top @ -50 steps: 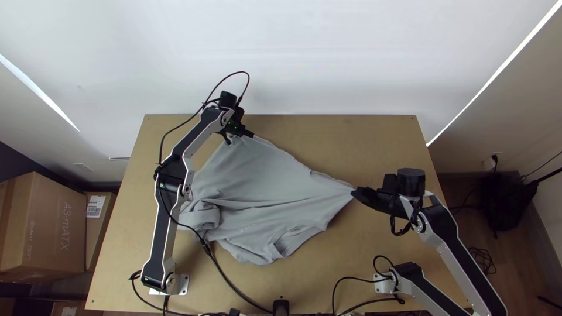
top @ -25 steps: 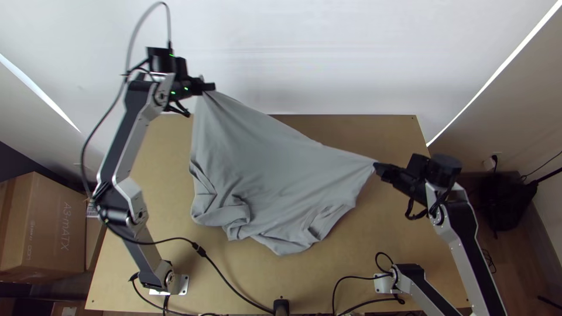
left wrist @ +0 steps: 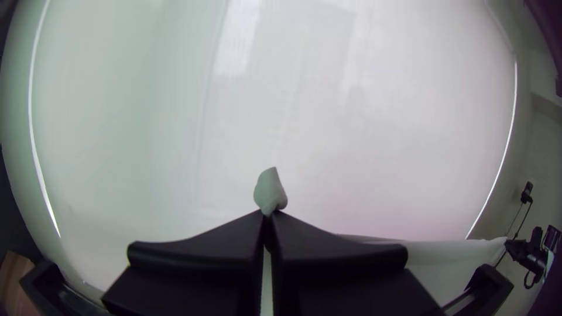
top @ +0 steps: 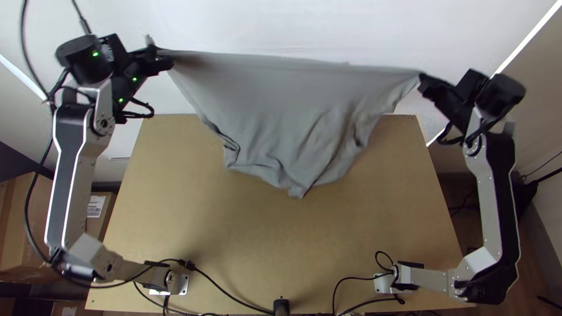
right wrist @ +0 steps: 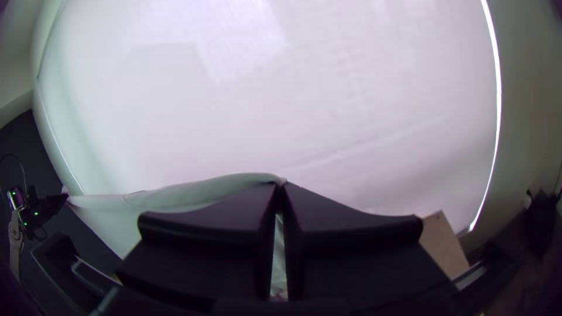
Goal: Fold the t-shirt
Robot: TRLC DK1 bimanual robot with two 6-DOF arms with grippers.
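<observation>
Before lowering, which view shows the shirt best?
The top view: most of the shirt shows, stretched between left gripper and right gripper. The left wrist view shows a small tip and some edge; the right wrist view, part of its stretched edge.

Can't actually read any text here, tbh. There's 1 white label [top: 96, 206] on a cardboard box [top: 100, 227] past the left edge of the worktop [top: 234, 246], but its print's too small.

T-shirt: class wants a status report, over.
Left gripper: fingers shut on one edge. Right gripper: fingers shut on other end. Shirt: stretched between, hanging unfolded.
</observation>
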